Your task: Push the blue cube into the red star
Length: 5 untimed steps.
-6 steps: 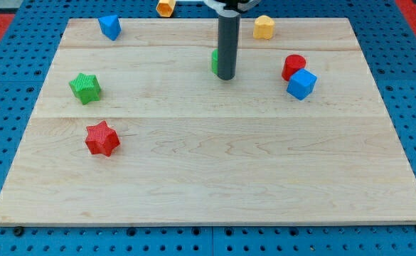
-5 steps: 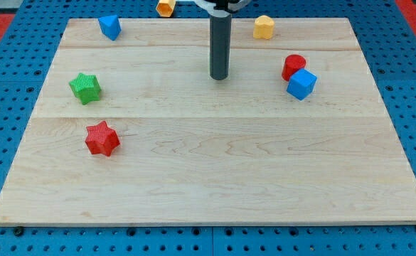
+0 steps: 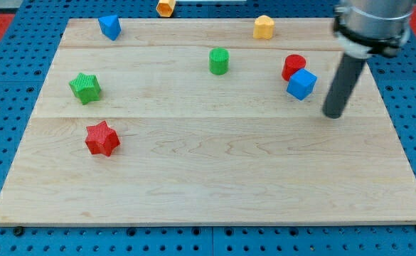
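Note:
The blue cube sits at the board's right side, touching a red cylinder just above it. The red star lies far off at the board's left, below the middle. My tip stands to the right of the blue cube and a little lower, apart from it.
A green cylinder stands at top centre. A green star lies above the red star. A blue block sits top left, a yellow block top right, an orange block off the wooden board's top edge.
My tip has swept from beside the green cylinder at top centre to the right, past the blue cube. The green cylinder is now uncovered. No block has moved.

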Each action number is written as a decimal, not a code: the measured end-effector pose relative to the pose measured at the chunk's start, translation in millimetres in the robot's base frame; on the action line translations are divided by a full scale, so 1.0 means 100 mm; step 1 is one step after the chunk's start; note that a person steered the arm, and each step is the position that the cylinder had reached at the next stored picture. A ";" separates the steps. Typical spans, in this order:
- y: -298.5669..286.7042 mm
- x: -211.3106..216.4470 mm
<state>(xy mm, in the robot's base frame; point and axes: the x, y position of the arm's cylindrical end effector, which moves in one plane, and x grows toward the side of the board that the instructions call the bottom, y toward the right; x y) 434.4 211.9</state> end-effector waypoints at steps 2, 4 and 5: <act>0.10 -0.72; -1.00 -0.43; -1.75 -0.25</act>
